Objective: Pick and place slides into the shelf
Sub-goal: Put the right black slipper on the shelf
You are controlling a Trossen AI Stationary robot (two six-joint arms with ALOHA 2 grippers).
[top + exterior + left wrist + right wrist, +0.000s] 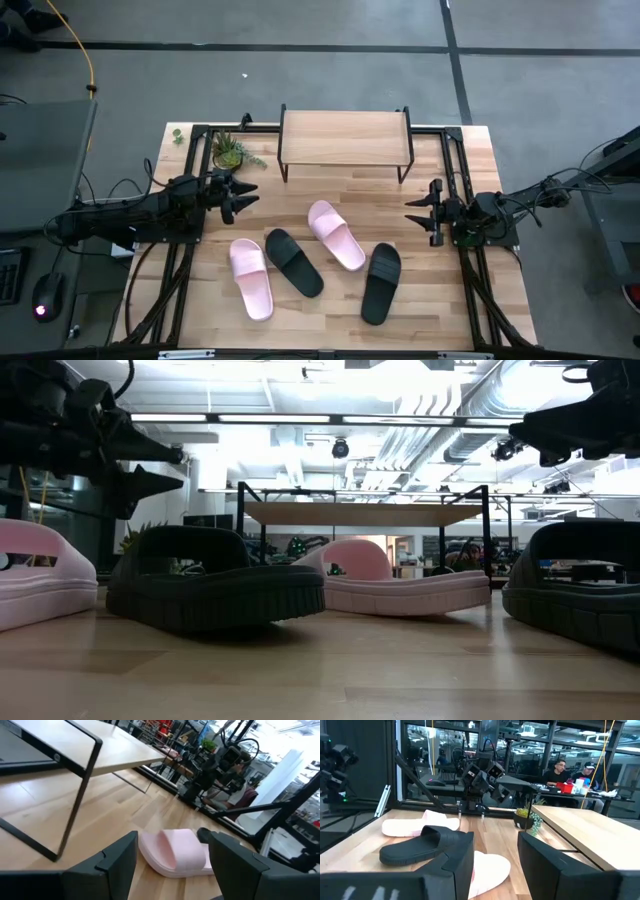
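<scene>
- Two pale pink slide sandals [251, 278] [335, 234] and two black slide sandals [294, 262] [381, 283] lie scattered flat on the table.
- Low light-wood shelf with black metal legs [345, 138] stands behind them, top bare.

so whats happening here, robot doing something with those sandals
Nothing is being handled yet. Two pale pink slide sandals and two black slide sandals lie loose on the wooden tabletop. The low wooden-topped shelf behind them stands empty. The left hand and right hand hover open at either side, holding nothing.
</scene>
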